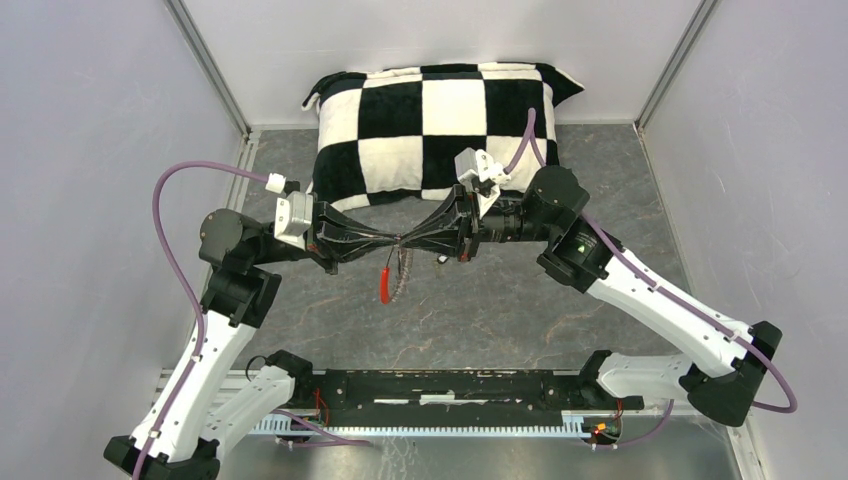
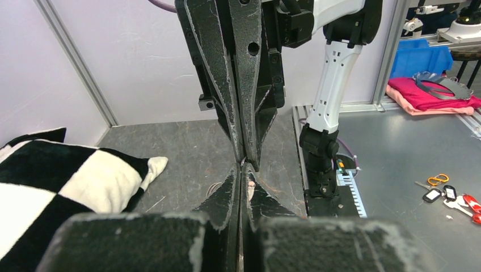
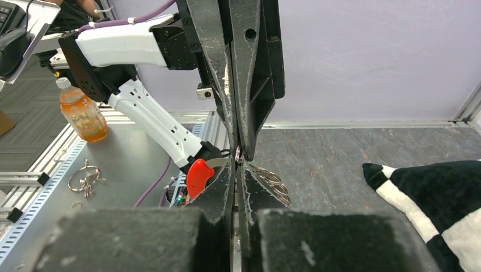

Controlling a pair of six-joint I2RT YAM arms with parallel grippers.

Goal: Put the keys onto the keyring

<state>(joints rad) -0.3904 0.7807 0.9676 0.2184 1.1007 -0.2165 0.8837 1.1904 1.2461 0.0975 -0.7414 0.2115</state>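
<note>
My two grippers meet tip to tip above the middle of the table. The left gripper (image 1: 397, 241) is shut on the keyring (image 1: 402, 272), a silvery coiled loop that hangs below the tips with its red sleeve (image 1: 385, 285) lowest. The right gripper (image 1: 409, 241) has its jaws drawn in to a thin slit at the same spot. In the right wrist view the red sleeve (image 3: 198, 177) shows left of my fingers (image 3: 254, 192) and the coils (image 3: 273, 182) show right of them, so the wire runs through the tips. I cannot make out the keys.
A black-and-white checkered pillow (image 1: 435, 120) lies at the back of the table, just behind both wrists. Metal frame posts stand at the back corners. Beyond the right arm's base lie small tags and an orange-handled tool (image 2: 438, 180).
</note>
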